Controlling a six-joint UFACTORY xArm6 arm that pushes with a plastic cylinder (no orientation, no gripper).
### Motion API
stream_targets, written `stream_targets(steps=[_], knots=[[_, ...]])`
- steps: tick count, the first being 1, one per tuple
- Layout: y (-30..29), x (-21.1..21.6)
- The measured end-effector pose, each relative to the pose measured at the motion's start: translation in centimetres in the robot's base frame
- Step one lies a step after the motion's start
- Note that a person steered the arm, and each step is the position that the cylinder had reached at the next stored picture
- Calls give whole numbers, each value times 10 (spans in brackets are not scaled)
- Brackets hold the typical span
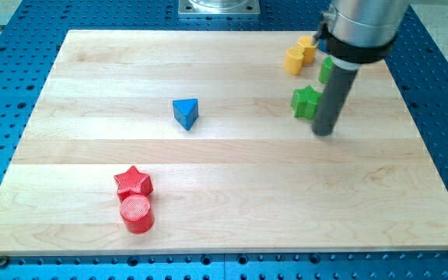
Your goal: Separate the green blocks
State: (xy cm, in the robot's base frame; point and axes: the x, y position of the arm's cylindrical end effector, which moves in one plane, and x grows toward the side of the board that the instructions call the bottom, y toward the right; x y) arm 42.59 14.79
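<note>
A green star block (305,101) lies at the view's upper right on the wooden board (232,194). A second green block (326,69) sits just above and right of it, mostly hidden behind the rod, so its shape is unclear. My tip (324,131) rests on the board just right of and slightly below the green star, very close to it. The rod rises up to the right of the two green blocks.
Two yellow blocks (299,54) sit together near the view's top right. A blue triangular block (185,113) lies left of centre. A red star (133,182) touches a red cylinder (137,213) at the lower left. Blue perforated table surrounds the board.
</note>
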Motion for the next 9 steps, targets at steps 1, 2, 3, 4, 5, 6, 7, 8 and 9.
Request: stream_targets(steps=[1,2,3,4,5,6,7,8,9], knots=[[-11,-48],[-13,-76],[-50,-45],[-82,-61],[-70,-91],[-59,-105],[-86,-99],[-172,-99],[-256,-99]])
